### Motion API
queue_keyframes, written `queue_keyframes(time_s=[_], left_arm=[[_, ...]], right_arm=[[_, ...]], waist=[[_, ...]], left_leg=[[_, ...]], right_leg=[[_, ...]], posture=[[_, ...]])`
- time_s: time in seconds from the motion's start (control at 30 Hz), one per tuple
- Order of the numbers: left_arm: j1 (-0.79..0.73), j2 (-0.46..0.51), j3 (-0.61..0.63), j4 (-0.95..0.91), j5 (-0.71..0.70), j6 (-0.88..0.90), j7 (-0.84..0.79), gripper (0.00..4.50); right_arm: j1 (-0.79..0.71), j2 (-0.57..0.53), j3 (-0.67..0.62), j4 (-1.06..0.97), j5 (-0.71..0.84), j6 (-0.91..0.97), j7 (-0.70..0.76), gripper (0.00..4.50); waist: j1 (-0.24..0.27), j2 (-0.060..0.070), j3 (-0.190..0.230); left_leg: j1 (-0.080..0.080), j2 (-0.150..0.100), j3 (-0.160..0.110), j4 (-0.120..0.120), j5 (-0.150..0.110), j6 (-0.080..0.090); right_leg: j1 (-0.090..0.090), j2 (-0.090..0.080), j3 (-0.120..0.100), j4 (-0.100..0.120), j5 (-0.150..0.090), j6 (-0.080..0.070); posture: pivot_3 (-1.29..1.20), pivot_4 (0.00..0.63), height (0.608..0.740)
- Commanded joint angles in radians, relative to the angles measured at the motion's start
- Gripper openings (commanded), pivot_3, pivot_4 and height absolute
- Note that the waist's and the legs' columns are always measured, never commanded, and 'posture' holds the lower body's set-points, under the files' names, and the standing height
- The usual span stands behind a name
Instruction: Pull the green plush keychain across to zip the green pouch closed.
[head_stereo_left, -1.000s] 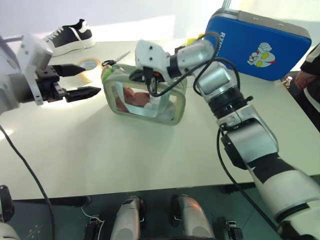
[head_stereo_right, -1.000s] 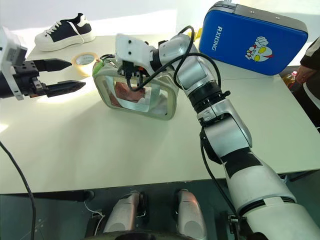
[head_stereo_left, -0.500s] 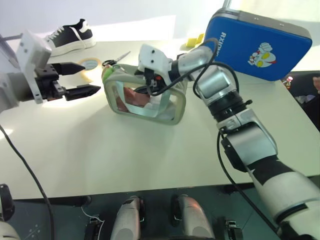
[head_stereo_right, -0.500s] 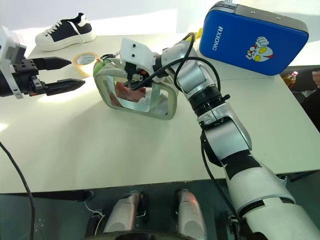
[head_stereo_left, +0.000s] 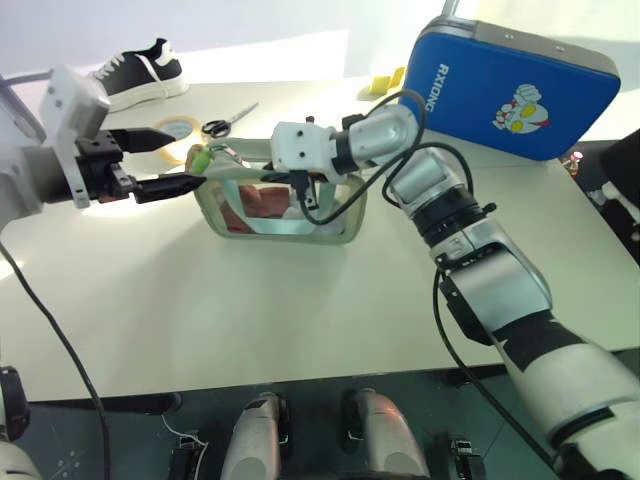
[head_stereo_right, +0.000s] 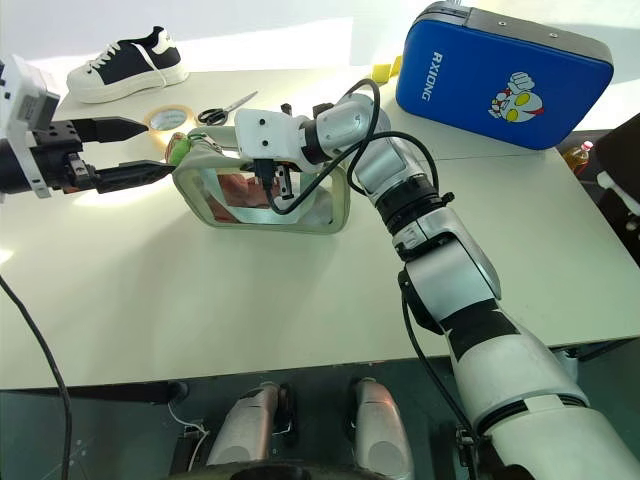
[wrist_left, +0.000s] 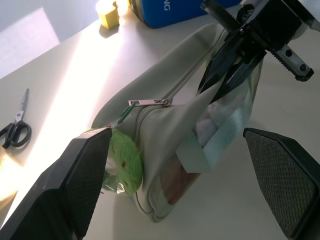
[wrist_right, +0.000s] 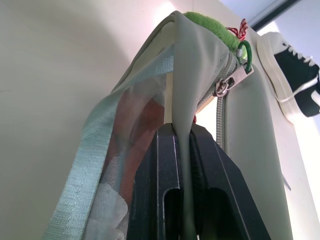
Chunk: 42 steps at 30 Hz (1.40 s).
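Right end effector (wrist_right: 181, 150) clamps the green pouch (wrist_right: 200, 75) fabric in the wrist view; left end effector (head_stereo_left: 165, 160) gapes beside the green plush keychain (head_stereo_left: 199, 158).

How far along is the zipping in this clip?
Done: the right hand is shut on the top fabric of the pale sage-green fabric pouch, bracing it. In hand: the open left hand brackets the pouch end by the small bright-green fuzzy keychain, not gripping it. Left: grip the keychain and pull; the zipper is still open.

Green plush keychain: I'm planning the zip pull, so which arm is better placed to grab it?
Left: the left gripper is open beside the green plush keychain; the right gripper is shut on the green pouch.
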Motion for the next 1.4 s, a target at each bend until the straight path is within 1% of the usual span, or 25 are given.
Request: queue_keyframes(time_s=[0.03,0.2,0.33,0.37,0.43,0.53,0.6,0.67,0.77,0.87,1.03,1.1,1.17,1.2,1.23,1.3,1.4], left_arm=[[-0.009,0.019,0.037,-0.030,-0.001,-0.010,0.008,4.50],[-0.001,0.012,0.034,-0.030,0.002,-0.019,0.010,4.50],[-0.007,0.003,0.027,-0.025,0.001,-0.025,0.010,4.50],[-0.009,0.004,0.026,-0.014,0.004,-0.031,0.006,4.50],[-0.007,0.011,0.027,0.014,0.015,-0.042,0.001,4.50],[0.006,0.022,0.035,0.035,0.023,-0.057,-0.010,4.50],[0.007,0.025,0.034,0.062,0.035,-0.070,-0.016,4.50],[0.002,0.024,0.027,0.092,0.046,-0.086,-0.022,4.50],[-0.024,0.013,-0.002,0.137,0.067,-0.111,-0.036,4.50],[-0.060,-0.001,-0.032,0.172,0.085,-0.129,-0.051,4.50],[-0.121,-0.021,-0.079,0.218,0.116,-0.153,-0.082,4.50],[-0.136,-0.025,-0.087,0.233,0.126,-0.161,-0.092,4.50],[-0.147,-0.028,-0.091,0.248,0.137,-0.168,-0.100,4.50],[-0.152,-0.029,-0.092,0.257,0.143,-0.173,-0.104,4.50],[-0.158,-0.030,-0.094,0.275,0.153,-0.182,-0.106,4.50],[-0.168,-0.031,-0.099,0.312,0.173,-0.202,-0.108,4.50],[-0.190,-0.030,-0.113,0.422,0.226,-0.264,-0.109,4.50]], right_arm=[[-0.042,0.007,-0.014,0.003,0.002,-0.048,-0.004,0.03],[-0.037,0.002,-0.012,0.013,-0.007,0.000,0.001,0.03],[-0.033,-0.017,-0.041,0.001,0.014,0.065,0.005,1.50],[-0.021,-0.056,-0.065,-0.050,0.027,0.106,0.013,1.94],[0.016,-0.142,-0.111,-0.187,0.061,0.210,0.053,2.23],[0.088,-0.243,-0.158,-0.402,0.103,0.379,0.081,2.23],[0.152,-0.316,-0.193,-0.555,0.129,0.515,0.085,2.23],[0.216,-0.369,-0.218,-0.684,0.151,0.635,0.078,2.23],[0.329,-0.400,-0.225,-0.837,0.175,0.760,0.047,2.23],[0.393,-0.388,-0.213,-0.899,0.182,0.810,0.003,2.23],[0.420,-0.355,-0.181,-0.855,0.172,0.791,-0.063,2.23],[0.414,-0.351,-0.181,-0.841,0.177,0.791,-0.080,1.69],[0.411,-0.357,-0.180,-0.839,0.183,0.789,-0.082,0.86],[0.411,-0.361,-0.181,-0.839,0.184,0.789,-0.084,0.32],[0.412,-0.365,-0.182,-0.839,0.186,0.787,-0.084,0.02],[0.414,-0.370,-0.183,-0.837,0.187,0.785,-0.087,0.02],[0.413,-0.376,-0.174,-0.833,0.179,0.769,-0.091,0.02]], waist=[[0.000,0.000,0.000],[0.000,0.000,0.000],[0.001,0.000,0.000],[0.002,0.000,0.000],[0.011,0.000,0.000],[0.019,0.000,0.000],[0.010,0.000,0.000],[0.006,0.000,0.000],[0.002,0.000,0.000],[0.003,0.000,0.000],[0.007,0.000,0.000],[0.007,0.000,0.000],[0.005,0.000,0.000],[0.004,0.000,0.000],[0.004,0.000,0.000],[0.004,0.000,0.000],[0.005,0.000,0.000]], left_leg=[[0.000,0.000,0.000,0.000,0.000,0.000],[0.000,0.000,0.000,0.000,0.000,0.000],[0.000,0.000,0.000,0.000,0.000,0.000],[0.000,0.000,0.000,0.000,0.000,0.000],[0.000,0.000,0.000,0.000,0.000,0.000],[-0.002,-0.001,-0.001,0.001,0.000,0.001],[-0.001,-0.001,-0.001,0.001,-0.003,0.006],[0.000,0.000,-0.001,0.001,-0.004,0.007],[0.001,0.001,0.000,0.001,-0.004,0.007],[0.001,0.001,0.001,0.001,-0.004,0.007],[0.000,0.000,0.001,0.001,-0.004,0.007],[0.000,0.000,0.001,0.001,-0.004,0.007],[0.000,0.000,0.001,0.001,-0.004,0.007],[0.000,0.000,0.001,0.001,-0.004,0.007],[0.000,0.000,0.001,0.001,-0.004,0.007],[0.000,0.000,0.001,0.001,-0.004,0.007],[0.000,0.000,0.001,0.001,-0.004,0.007]], right_leg=[[0.000,0.000,0.000,0.000,0.000,0.000],[0.000,0.000,0.000,0.000,0.000,0.000],[0.000,0.000,0.000,0.000,0.000,0.000],[0.000,0.000,0.000,0.000,0.000,0.000],[0.000,0.000,0.000,0.000,0.000,0.000],[0.001,-0.001,0.000,-0.001,0.000,0.000],[0.001,-0.002,0.000,-0.001,0.000,0.000],[0.001,-0.001,0.000,0.000,0.000,0.000],[0.000,0.000,0.001,0.000,0.000,0.000],[0.000,0.000,0.001,0.000,0.000,0.000],[0.000,0.000,0.001,0.000,0.000,0.000],[0.000,0.000,0.000,0.000,0.000,0.000],[0.000,0.000,0.001,0.000,0.000,0.000],[0.000,0.000,0.001,0.000,0.000,0.000],[0.000,0.000,0.001,0.000,0.000,0.000],[0.000,0.000,0.001,0.000,0.000,0.000],[0.000,0.000,0.001,0.000,0.000,0.000]], posture=[[0.00,0.150,0.740],[0.00,0.150,0.740],[0.00,0.150,0.740],[0.00,0.150,0.740],[0.00,0.150,0.740],[0.00,0.150,0.740],[0.00,0.150,0.740],[0.00,0.150,0.740],[0.00,0.150,0.740],[0.00,0.150,0.740],[0.00,0.150,0.740],[0.00,0.150,0.740],[0.00,0.150,0.740],[0.00,0.150,0.740],[0.00,0.150,0.740],[0.00,0.150,0.740],[0.00,0.150,0.740]])
